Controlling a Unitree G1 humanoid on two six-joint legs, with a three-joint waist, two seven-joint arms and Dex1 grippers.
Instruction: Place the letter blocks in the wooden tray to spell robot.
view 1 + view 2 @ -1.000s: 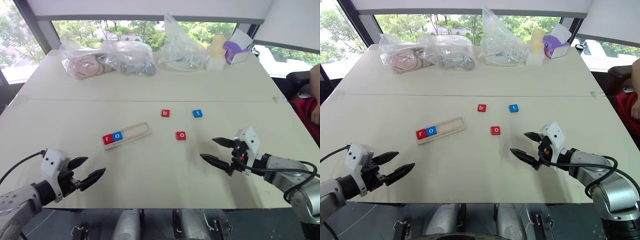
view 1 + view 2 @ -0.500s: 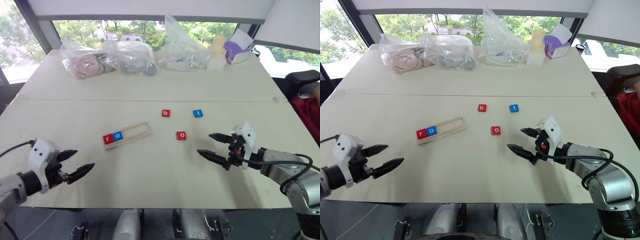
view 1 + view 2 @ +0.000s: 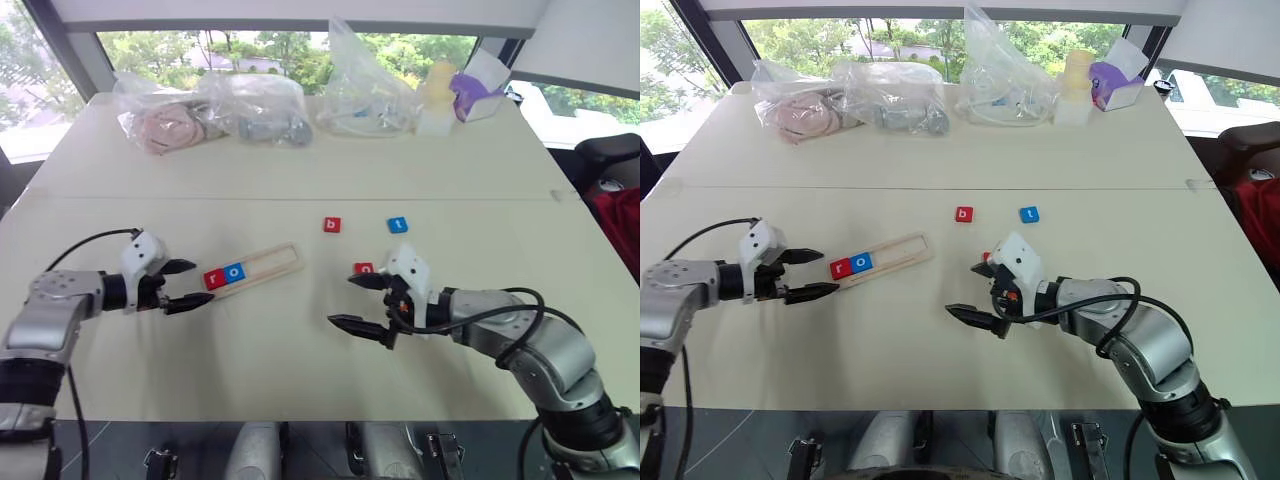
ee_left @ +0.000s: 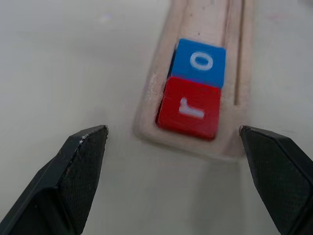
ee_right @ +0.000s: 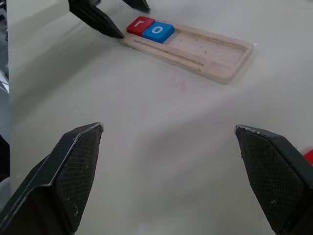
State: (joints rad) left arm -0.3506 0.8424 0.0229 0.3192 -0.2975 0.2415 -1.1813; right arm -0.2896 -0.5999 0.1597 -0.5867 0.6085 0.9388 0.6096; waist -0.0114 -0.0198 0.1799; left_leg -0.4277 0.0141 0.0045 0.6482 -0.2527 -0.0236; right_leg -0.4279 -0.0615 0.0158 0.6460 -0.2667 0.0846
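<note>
Both arms are built from grey metallic rounded segments. At each wrist sits a white angular housing, and from it come two black fingers that taper to a point; their inner pads have a fine cross-hatch texture. The right gripper (image 3: pixel 362 302) has a small orange-red detail under its white housing, at 3 o'clock from the fingertips. Thin black cables loop along both forearms, behind the left gripper (image 3: pixel 190 283) too.

red block (image 4: pixel 190 108): r | blue block (image 4: pixel 199 62): o | red block (image 3: pixel 332 225): b | blue block (image 3: pixel 398 225): t
</note>
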